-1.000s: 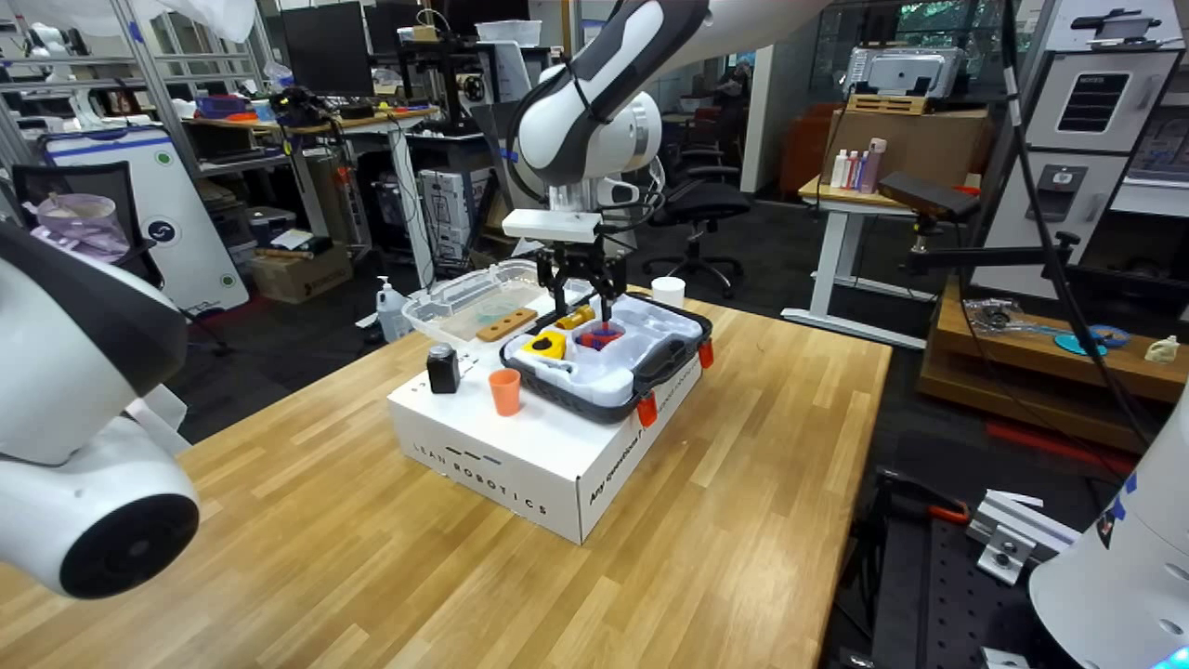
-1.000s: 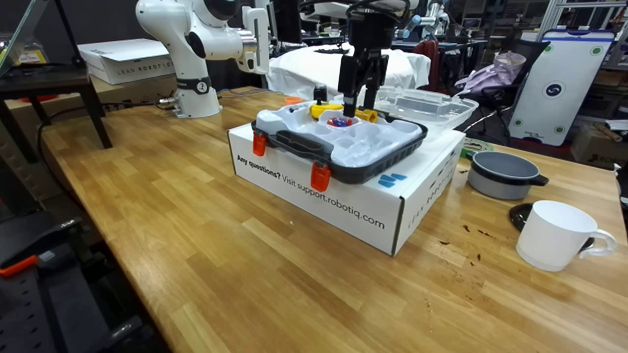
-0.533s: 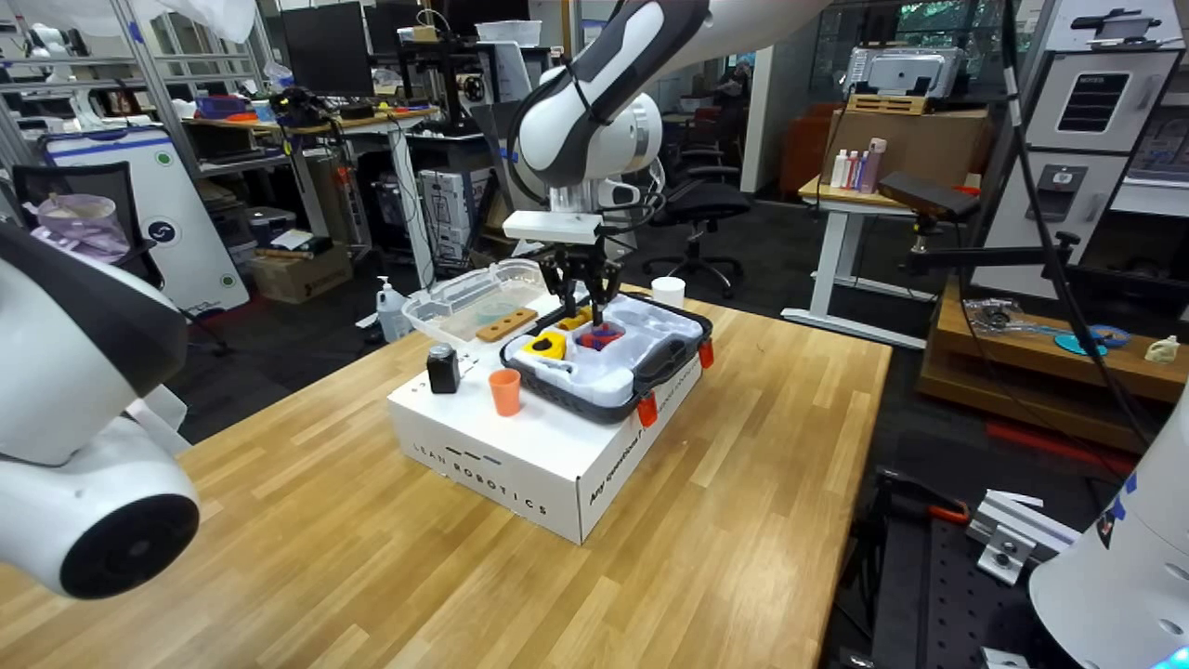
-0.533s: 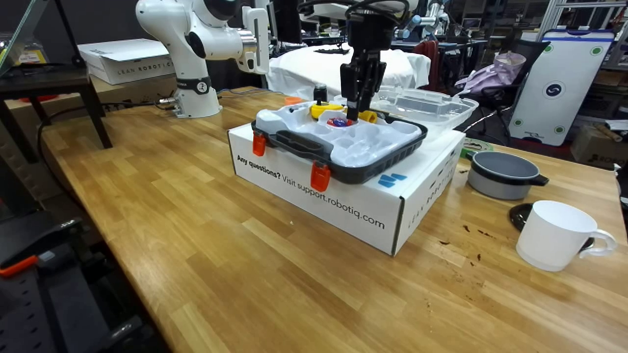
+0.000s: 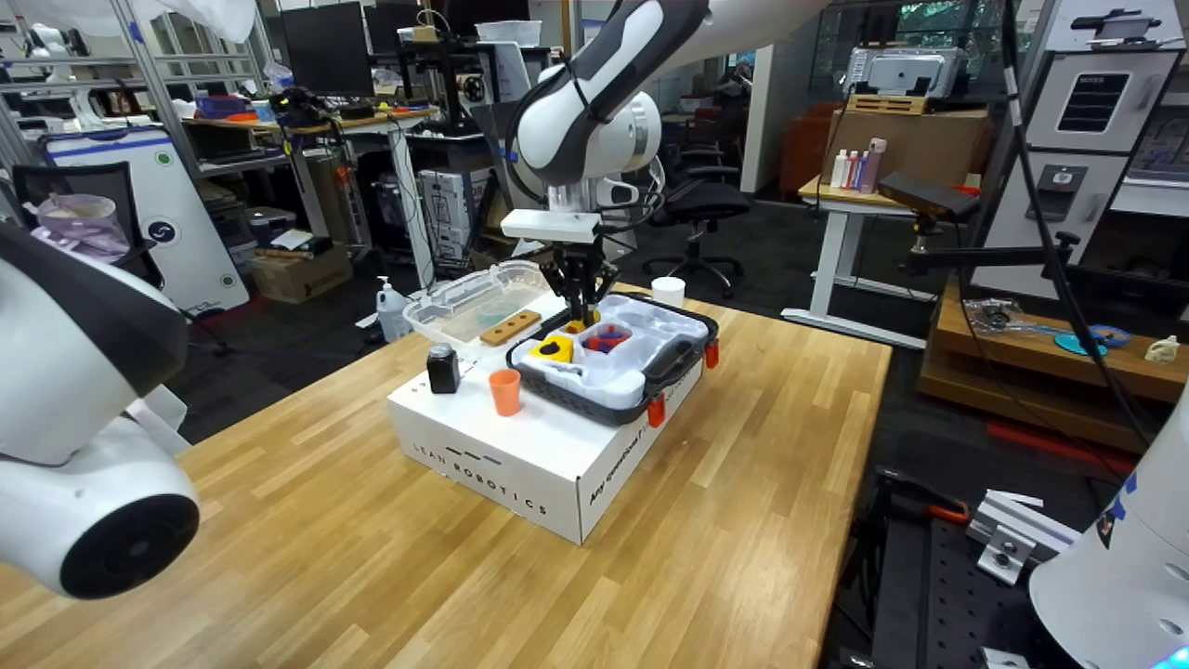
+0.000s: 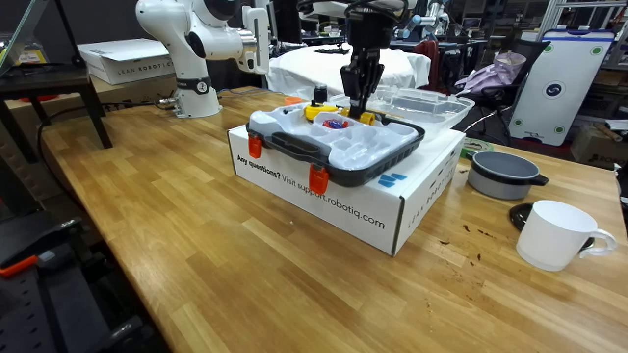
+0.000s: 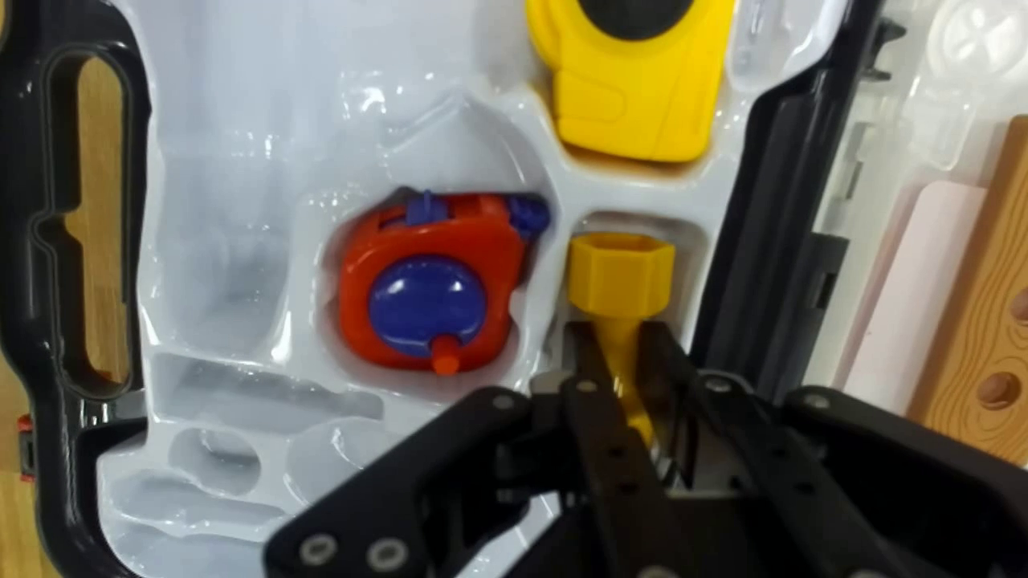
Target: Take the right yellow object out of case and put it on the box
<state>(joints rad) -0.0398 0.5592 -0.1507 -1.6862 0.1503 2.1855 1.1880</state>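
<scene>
The right yellow object (image 7: 622, 277), with a hexagonal hollow head and a narrow stem, lies in its compartment of the case. My gripper (image 7: 617, 341) is shut on the stem, one finger on each side, just below the head. In both exterior views the gripper (image 5: 583, 316) points down into the case (image 6: 353, 177), which is dark grey with a white moulded tray (image 7: 233, 265). A yellow tape measure (image 7: 634, 104) with a black disc sits in the neighbouring compartment. Beneath the case is the white box (image 6: 314, 206).
Also in the tray is a red and blue tape measure (image 7: 430, 305). The clear lid (image 5: 474, 302) is folded back, a wooden block (image 5: 510, 327) on it. An orange cup (image 5: 505, 392) and black bottle (image 5: 443, 368) share the box top. A pot (image 6: 505, 171) and mug (image 6: 557, 235) stand beside the box.
The jaws have closed from wide apart onto the right yellow object's stem. The case and its contents have slid slightly toward the latch side on the box.
</scene>
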